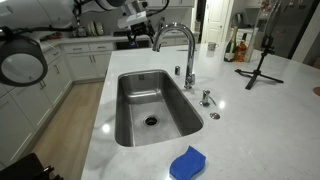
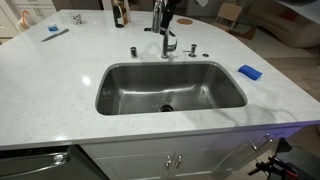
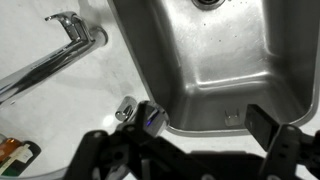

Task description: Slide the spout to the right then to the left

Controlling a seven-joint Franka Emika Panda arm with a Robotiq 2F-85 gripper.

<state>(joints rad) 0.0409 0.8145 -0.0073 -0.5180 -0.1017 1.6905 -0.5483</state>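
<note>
White bench (image 2: 40,90) filled the foreground, with wide bare margins around a steel sink (image 2: 118,88). At the sink's rear rim stood the spout (image 1: 191,58), arching over the basin. Near its arch the tool (image 3: 180,130) hung spread and empty. Blue sponge (image 1: 187,163) lay by one bench edge.

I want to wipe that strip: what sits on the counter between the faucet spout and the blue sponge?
Two small chrome fittings stand on the counter between the spout and the blue sponge, seen in both exterior views.
</note>
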